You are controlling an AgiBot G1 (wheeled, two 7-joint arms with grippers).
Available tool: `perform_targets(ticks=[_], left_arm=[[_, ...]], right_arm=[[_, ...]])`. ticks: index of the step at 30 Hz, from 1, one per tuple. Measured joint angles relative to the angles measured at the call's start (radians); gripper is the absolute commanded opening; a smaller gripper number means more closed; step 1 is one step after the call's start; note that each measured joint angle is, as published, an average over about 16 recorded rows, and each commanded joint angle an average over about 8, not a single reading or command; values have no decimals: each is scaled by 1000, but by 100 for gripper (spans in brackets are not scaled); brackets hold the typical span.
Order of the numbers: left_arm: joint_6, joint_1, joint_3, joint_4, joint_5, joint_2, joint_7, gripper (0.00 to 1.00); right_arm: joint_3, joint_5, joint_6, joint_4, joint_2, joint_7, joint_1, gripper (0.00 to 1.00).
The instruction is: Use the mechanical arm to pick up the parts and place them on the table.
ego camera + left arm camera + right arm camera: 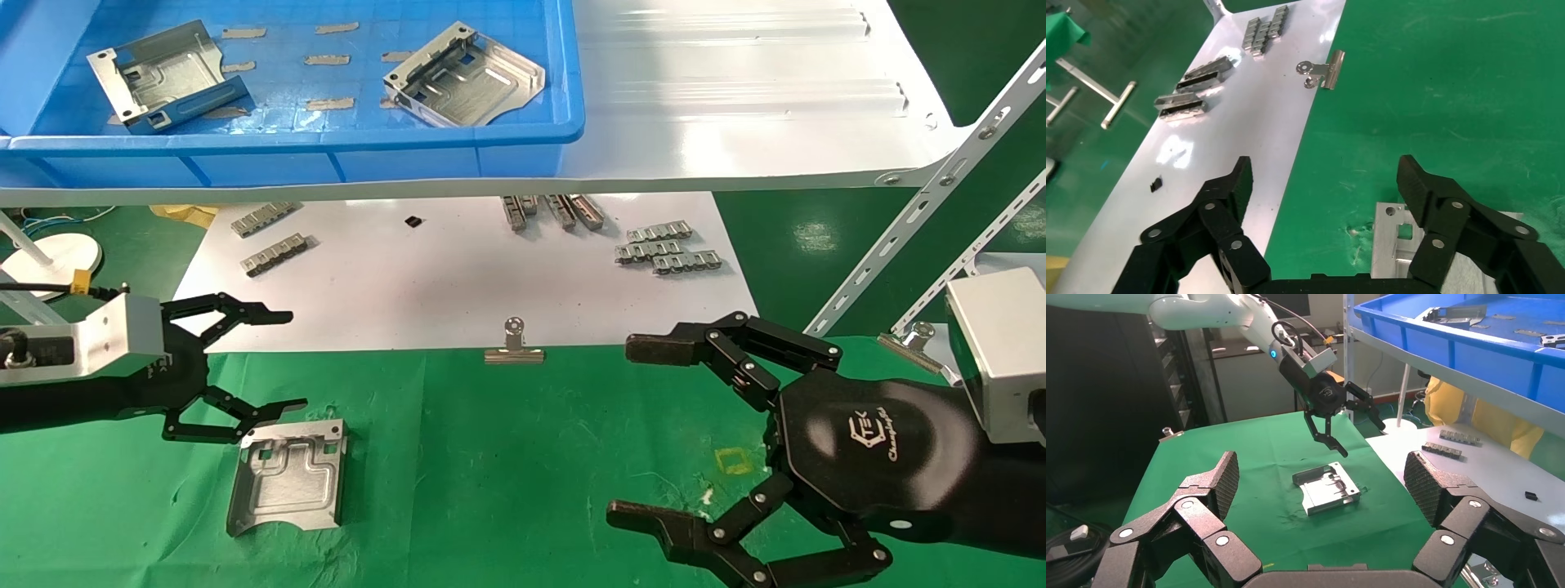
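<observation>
One silver stamped part [288,476] lies flat on the green-clothed table [507,457], embossed face up, near the table's left side in the head view and free of any grip. The right wrist view shows it [1327,488] alone on the cloth with open cloth all around it. Just above and beside its upper left corner hangs the left gripper [278,359], fingers spread wide with nothing between them; the lower fingertip [286,406] sits close over the part's top edge, and the views do not show for certain whether it touches. In the left wrist view the same gripper [1324,184] frames green cloth, with the part's corner [1392,248] showing just beside one finger.

Two more parts remain in the blue bin [564,82] on the glossy white shelf [735,106] above: one at its left [163,73], one nearer its right wall [466,77] (both lie loose on the bin floor, well apart).

The right gripper [629,429] hovers over the table's right side, its jaws wide apart and empty, the hexagonal palm's white logo facing up.

Beyond the cloth lies a glossy white board [409,278] carrying grey link strips [666,249], and a silver binder clip [514,345] clamps its near edge.
</observation>
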Motion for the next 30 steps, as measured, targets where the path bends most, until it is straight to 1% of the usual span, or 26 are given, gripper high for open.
perform_targets(ticks=[8,30], left_arm=[[-10,56,-41,-109,-36,-20,-82,100],[-49,274,-199,-532,-180,-95,-403,100]], right_arm=[[0,0,0,0,0,0,0,100],[0,0,0,0,0,0,0,100]])
